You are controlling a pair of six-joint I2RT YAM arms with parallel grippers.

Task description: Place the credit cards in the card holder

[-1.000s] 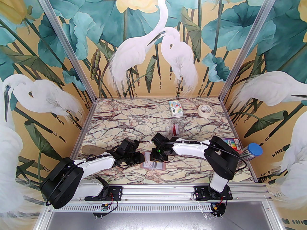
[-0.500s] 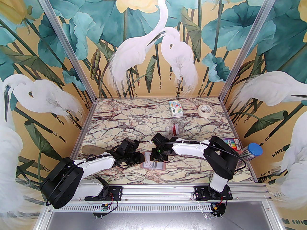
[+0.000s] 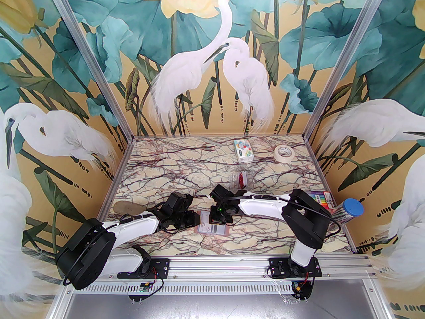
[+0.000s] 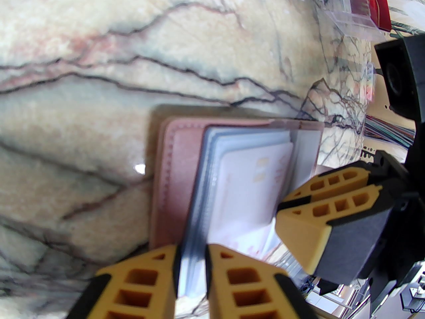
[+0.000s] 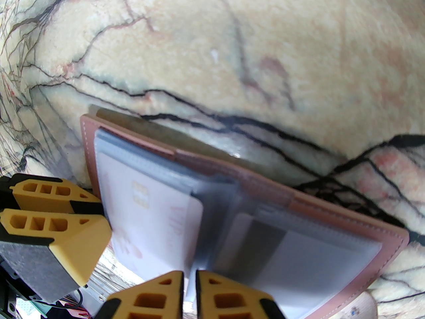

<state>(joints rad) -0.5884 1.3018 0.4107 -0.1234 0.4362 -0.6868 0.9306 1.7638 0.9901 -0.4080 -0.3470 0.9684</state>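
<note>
The dusty-pink leather-like folding card holder lies opened flat on the marble-patterned table, near the front edge and between the two arms. The left gripper is at its left side and the right gripper at its far edge. In the left wrist view the pink cover rests on the table while a bundle of clear plastic sleeve pages stands up from it. The left gripper has its yellow fingers closed on the lower edge of those pages. A pale plastic card with a gold chip lies against the raised pages, and the right gripper meets its right edge with the jaws nearly together. From the right wrist view, that gripper pinches a thin pale edge, apparently this card, with the left gripper just beside the card's left edge. A grey card with a dark stripe sits in a sleeve on the holder's right half. A red card stands in a clear plastic stand, well apart beyond the grippers.
</note>
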